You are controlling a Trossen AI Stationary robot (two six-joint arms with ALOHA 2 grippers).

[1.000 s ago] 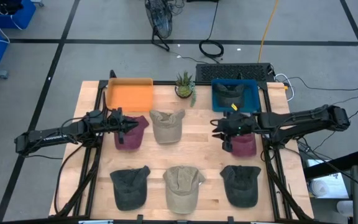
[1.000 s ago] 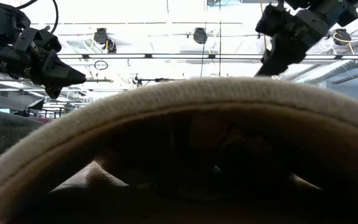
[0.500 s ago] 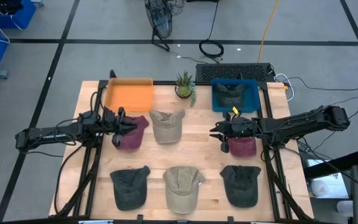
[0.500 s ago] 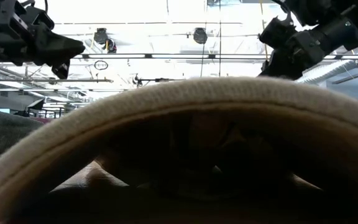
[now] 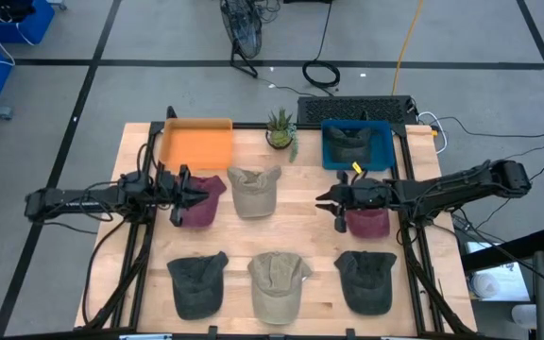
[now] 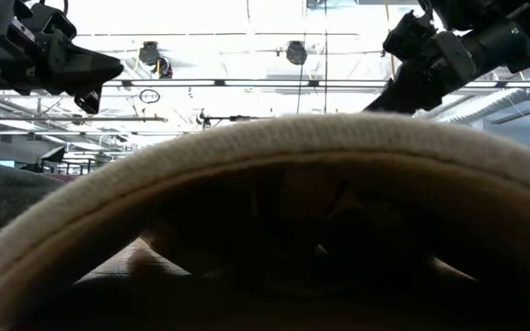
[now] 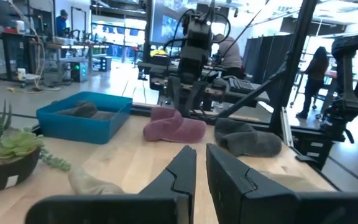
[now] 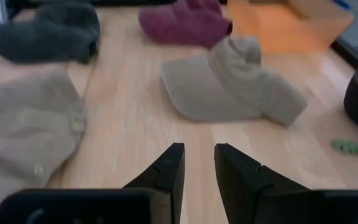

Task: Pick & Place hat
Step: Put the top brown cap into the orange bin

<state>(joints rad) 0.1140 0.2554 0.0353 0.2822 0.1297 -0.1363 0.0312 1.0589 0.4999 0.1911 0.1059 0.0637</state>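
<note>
Left tool (image 5: 189, 192), fingers nearly pressed together and pinching nothing, hovers over the maroon cap (image 5: 199, 200) just below the orange bin (image 5: 196, 143); descending like this, it may only shove the cap. Right tool (image 5: 331, 201), slightly spread, waits beside another maroon cap (image 5: 370, 221).

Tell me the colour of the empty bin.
Orange bin, clearest in the high view.
</note>
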